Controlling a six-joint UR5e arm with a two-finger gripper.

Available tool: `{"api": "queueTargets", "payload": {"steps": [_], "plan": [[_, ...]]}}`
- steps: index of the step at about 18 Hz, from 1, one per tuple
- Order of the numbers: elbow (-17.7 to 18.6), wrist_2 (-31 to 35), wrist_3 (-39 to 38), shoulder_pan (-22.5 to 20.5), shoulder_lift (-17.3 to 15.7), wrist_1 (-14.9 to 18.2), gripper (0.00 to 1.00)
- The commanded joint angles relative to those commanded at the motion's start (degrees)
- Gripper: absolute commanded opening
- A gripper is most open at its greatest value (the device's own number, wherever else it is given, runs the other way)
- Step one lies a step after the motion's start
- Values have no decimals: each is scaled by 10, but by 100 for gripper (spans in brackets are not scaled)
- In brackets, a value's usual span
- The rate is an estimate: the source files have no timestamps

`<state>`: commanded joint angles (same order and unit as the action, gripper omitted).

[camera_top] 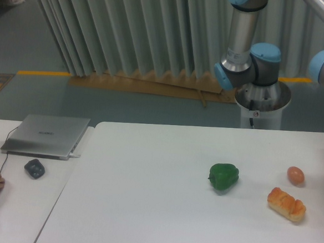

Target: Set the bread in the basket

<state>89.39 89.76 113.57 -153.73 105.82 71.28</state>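
Arm [249,61] upright behind table, elbow bent right; gripper outside view; bread [286,204] lying untouched on table [144,209]

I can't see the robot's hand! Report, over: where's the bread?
Gripper out of view. Lumpy golden-orange bread loaf lying on white table, untouched. No basket visible. Green pepper and orange-brown egg-shaped thing nearby, apart.

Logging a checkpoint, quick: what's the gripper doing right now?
Gripper: not in view; only arm joints show at the top right. The lumpy golden-orange bread loaf lies untouched on the white table.
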Motion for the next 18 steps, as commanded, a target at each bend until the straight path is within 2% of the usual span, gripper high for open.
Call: {"api": "queueTargets", "payload": {"steps": [3,13,18], "plan": [[-1,-8,-10,13,3,-17,100],[-2,-12,-11,9,1,-26,100],[3,-18,-14,9,2,-41,100]]}}
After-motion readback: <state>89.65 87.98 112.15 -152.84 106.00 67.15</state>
